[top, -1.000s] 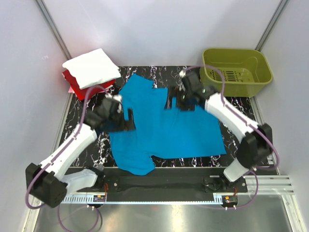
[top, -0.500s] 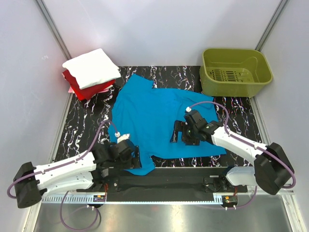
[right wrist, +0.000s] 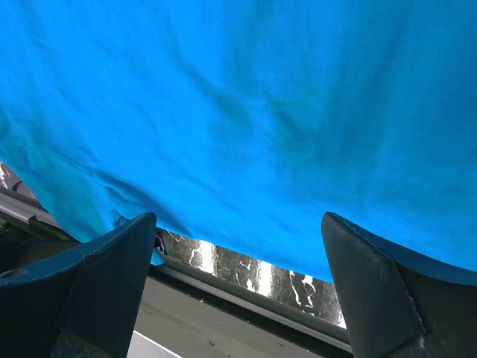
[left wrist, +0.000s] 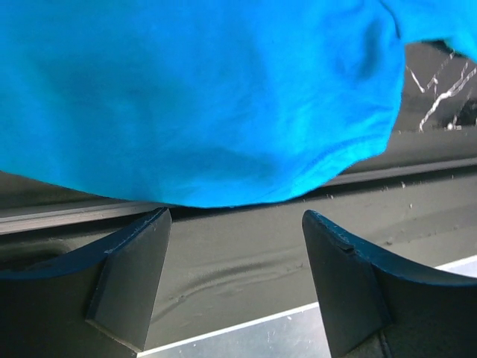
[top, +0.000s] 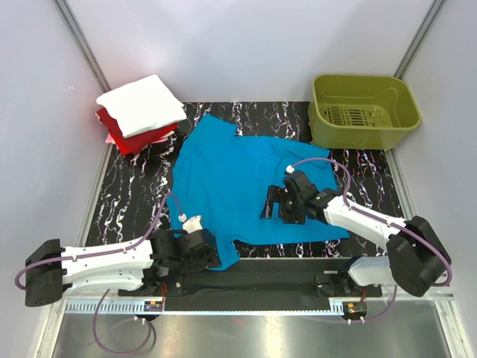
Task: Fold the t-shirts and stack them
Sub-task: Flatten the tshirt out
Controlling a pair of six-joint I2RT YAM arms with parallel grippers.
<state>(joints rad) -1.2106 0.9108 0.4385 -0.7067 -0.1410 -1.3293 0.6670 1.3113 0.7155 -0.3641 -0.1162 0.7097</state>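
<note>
The turquoise-blue t-shirt (top: 246, 179) lies spread flat on the black marbled mat (top: 127, 201). At the back left a folded white t-shirt (top: 141, 104) rests on a folded red t-shirt (top: 119, 136). My left gripper (top: 207, 253) is low at the blue shirt's near-left corner. In the left wrist view the left gripper (left wrist: 235, 224) is open, with the blue t-shirt's hem (left wrist: 209, 97) just beyond the tips and nothing between them. My right gripper (top: 270, 207) hovers over the shirt's near middle. In the right wrist view the right gripper (right wrist: 238, 224) is open over the blue t-shirt (right wrist: 261, 112).
An olive-green basket (top: 364, 110) stands at the back right, with no cloth in it. A dark strip (top: 261, 283) and a metal rail run along the table's near edge, right under the left gripper. White walls close in on both sides.
The left arm has swung from the shirt's left side down to its near-left corner. The right arm has pulled back from the far middle of the shirt to the near middle.
</note>
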